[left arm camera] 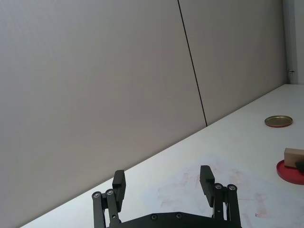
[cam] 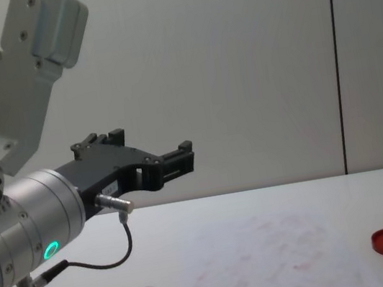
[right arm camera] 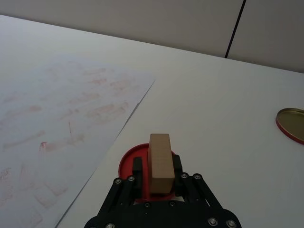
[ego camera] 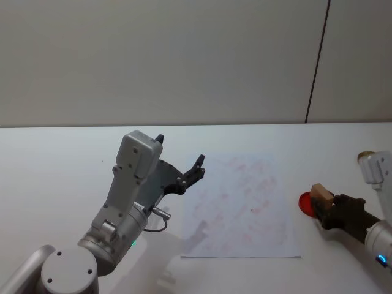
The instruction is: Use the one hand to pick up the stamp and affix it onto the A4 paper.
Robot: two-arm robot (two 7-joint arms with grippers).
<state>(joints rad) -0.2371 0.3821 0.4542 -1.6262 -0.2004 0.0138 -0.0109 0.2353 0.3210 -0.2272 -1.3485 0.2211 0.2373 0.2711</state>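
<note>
The right claw (right arm camera: 159, 183) is opening around the stamp (right arm camera: 159, 161), which stands upright on the red ink pad (right arm camera: 129, 160) at the right of the tabletop (ego camera: 55, 159). The paper (ego camera: 239, 208) lies just beside the pad, toward the centre. The left claw (ego camera: 179, 160) hangs open and empty above the tabletop, left of the paper.

Risks, as judged:
- Stamp slipping or tilting in the grip during lift, giving a partial print.
- Thin sheet shifting or lifting with the stamp, smearing ink.

White tabletop (ego camera: 55, 159); plain grey wall (ego camera: 153, 61) behind, split by dark vertical seam (ego camera: 317, 61).
</note>
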